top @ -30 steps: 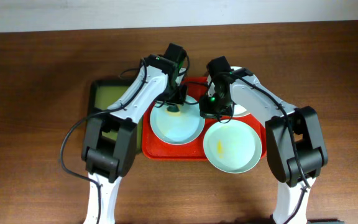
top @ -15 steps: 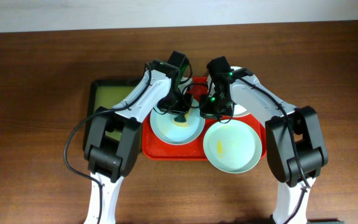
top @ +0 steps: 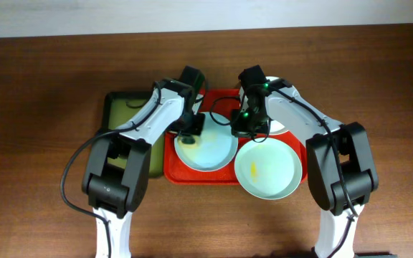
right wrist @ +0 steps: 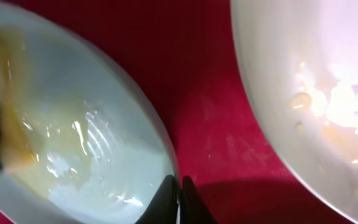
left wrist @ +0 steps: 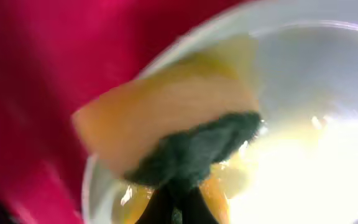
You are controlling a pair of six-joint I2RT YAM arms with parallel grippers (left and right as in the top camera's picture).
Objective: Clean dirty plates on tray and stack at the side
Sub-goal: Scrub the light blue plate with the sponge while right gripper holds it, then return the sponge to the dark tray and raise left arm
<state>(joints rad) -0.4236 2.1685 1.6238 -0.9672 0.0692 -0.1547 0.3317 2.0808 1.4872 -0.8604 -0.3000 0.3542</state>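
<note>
Swung left across the light blue plate, left hand clamps a sponge at its left rim; right hand shut, pinning the right rim.

L gripper w/ its yellow-green sponge now sits at the round light blue plate's left rim, not centre. L arm is swung further left.

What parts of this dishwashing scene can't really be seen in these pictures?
- Overhead: the round white plate is mostly hidden under the right arm.
- Overhead: the narrow dark green tray is partly covered by the left arm.
- Left wrist: the yellow-and-green sponge is blurred.
</note>
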